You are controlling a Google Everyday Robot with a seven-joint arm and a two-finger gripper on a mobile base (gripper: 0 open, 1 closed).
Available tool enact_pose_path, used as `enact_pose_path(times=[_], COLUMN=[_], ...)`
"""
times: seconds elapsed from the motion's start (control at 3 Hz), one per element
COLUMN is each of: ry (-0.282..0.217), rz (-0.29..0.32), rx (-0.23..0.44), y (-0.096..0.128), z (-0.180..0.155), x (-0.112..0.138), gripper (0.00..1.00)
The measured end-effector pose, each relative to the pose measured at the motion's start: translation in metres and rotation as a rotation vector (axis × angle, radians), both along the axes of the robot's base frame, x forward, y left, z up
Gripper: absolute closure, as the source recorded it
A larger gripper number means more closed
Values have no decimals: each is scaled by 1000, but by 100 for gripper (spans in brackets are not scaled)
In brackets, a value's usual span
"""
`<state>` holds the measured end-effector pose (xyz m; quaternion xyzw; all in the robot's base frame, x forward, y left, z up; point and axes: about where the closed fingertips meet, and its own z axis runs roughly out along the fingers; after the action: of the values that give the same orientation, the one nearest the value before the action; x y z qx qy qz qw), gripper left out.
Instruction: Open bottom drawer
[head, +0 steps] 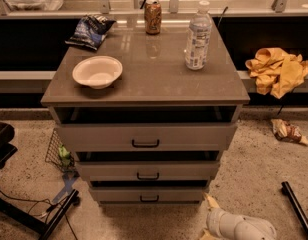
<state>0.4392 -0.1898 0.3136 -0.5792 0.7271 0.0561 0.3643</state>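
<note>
Grey-beige fronts are noted on three stacked drawers under a brown worktop [144,84]. The bottom drawer [119,194] is the lowest and shallowest, set just above the speckled floor [254,174], with a small black handle [149,198] at its centre. A dark gap is seen above it, under the middle drawer [114,170], and another under the top drawer [94,136].

The gripper [208,218] is low at the right, near the cabinet's lower right corner, to the right of the handle and apart from it. Its pale fingers [211,203] are held apart with nothing between them. Only speckled floor lies between the gripper and the bottom drawer.

On the worktop are recorded a white bowl [97,72] at the left, a crisp bag [90,30] at the back left corner, a can [153,17] at the back centre and a clear bottle [198,36] upright at the right.

Around the cabinet are recorded a yellow cloth [276,71] on the ledge to the right, a wrapper [287,131] on the floor below it, a black bar [296,209] at the far right, a wire basket [56,151] against the left side, and a black stand leg [56,215] with cables at the lower left.
</note>
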Motion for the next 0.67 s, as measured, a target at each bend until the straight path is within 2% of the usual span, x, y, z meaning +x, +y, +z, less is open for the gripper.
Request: enact_pose_path(times=[0.33, 0.67], ry=[-2, 35], rz=[65, 79], rx=[51, 105], y=[45, 67], z=[-19, -36], x=[23, 44], gripper=[0, 0])
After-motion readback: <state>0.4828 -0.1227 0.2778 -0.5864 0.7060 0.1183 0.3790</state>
